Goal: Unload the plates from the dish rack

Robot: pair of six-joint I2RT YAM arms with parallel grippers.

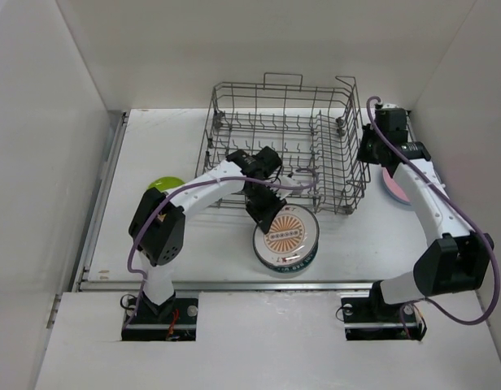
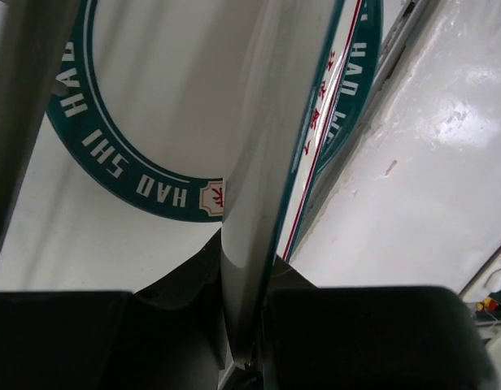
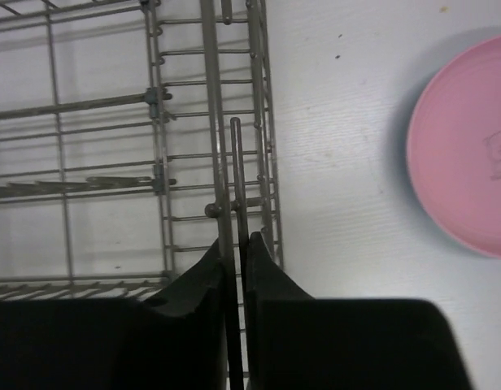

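Dish rack [image 1: 283, 146] has its right wall wire pinched by the narrow right end effector [image 3: 237, 244]. Left end effector [image 2: 244, 325] clamps a teal-rimmed plate [image 1: 287, 236] just in front of the rack. A pink plate [image 3: 466, 146] lies right of the rack.

White table [image 1: 356, 240], white walls [image 1: 153, 49]

Green plate [image 1: 163, 184] partly behind left arm [image 1: 200, 189], pink plate [image 3: 466, 146] cropped, perhaps embossed
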